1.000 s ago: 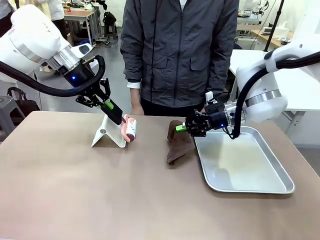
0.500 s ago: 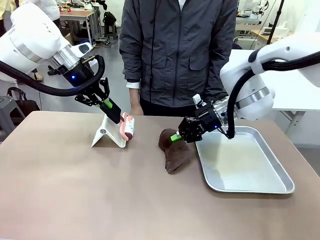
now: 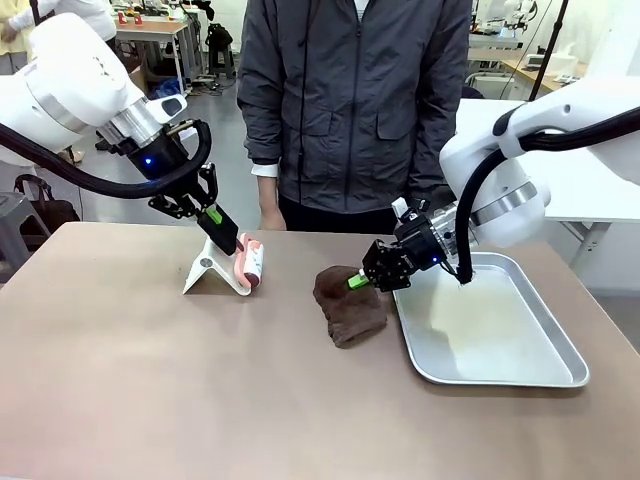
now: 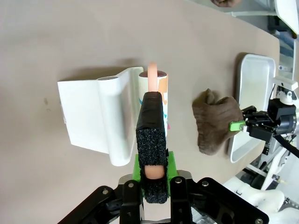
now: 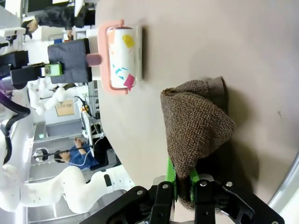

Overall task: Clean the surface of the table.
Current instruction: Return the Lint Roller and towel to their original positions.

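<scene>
We're clamping the soft brown cloth (image 3: 349, 306) in our right hand (image 3: 362, 281), just left of the tray (image 3: 500, 330); left hand (image 3: 228, 243) is gripping the lint roller (image 3: 248, 264). The tabletop (image 3: 200, 390) underneath is looking stiff and smooth.

A brown cloth (image 3: 347, 305) lies bunched beside a metal tray (image 3: 500, 350). A pink lint roller (image 3: 249, 263) meets its white stand (image 3: 212, 270).

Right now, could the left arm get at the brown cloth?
Probably not: the left gripper is shut on the lint roller, and the right gripper already grips the brown cloth.
</scene>
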Robot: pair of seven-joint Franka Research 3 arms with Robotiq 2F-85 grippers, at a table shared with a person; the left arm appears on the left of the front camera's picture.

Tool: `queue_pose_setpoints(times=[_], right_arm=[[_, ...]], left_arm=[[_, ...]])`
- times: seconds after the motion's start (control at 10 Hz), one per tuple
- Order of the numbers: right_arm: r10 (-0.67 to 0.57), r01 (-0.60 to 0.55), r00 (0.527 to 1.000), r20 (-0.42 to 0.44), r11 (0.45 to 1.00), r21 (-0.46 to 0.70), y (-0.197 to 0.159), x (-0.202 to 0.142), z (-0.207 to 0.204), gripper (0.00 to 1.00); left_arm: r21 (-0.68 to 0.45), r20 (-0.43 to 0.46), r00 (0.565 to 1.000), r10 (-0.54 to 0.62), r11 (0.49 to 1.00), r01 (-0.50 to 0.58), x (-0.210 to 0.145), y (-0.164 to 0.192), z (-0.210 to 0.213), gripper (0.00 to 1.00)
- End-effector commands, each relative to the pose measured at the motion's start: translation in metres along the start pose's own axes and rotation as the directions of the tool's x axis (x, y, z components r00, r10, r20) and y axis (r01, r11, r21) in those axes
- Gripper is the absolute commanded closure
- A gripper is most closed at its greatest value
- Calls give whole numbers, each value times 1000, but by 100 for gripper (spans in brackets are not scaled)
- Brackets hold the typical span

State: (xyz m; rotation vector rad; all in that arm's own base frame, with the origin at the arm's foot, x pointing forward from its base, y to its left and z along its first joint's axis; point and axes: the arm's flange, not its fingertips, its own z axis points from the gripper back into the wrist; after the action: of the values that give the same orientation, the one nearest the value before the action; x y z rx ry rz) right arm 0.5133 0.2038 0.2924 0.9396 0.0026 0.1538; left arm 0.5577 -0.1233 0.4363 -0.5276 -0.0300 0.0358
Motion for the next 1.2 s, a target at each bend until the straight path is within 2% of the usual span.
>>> queue_pose_setpoints(times=[0.0, 0.1, 0.7, 1.1], right_arm=[[-16, 16, 1000, 8, 1000, -25, 0, 7, -2, 91], [9, -10, 1000, -5, 1000, -12, 0, 6, -5, 91], [-3, 3, 1000, -10, 1000, 0, -3, 8, -8, 91], [5, -5, 1000, 14, 1000, 8, -3, 6, -6, 91]], left_arm=[[51, 28, 998, 55, 997, -56, 4, -4, -1, 78], [46, 24, 998, 61, 997, -62, 4, -2, 1, 78], [41, 71, 989, 131, 990, -135, -1, 14, 11, 78], [56, 36, 990, 134, 989, -135, -1, 17, 5, 78]])
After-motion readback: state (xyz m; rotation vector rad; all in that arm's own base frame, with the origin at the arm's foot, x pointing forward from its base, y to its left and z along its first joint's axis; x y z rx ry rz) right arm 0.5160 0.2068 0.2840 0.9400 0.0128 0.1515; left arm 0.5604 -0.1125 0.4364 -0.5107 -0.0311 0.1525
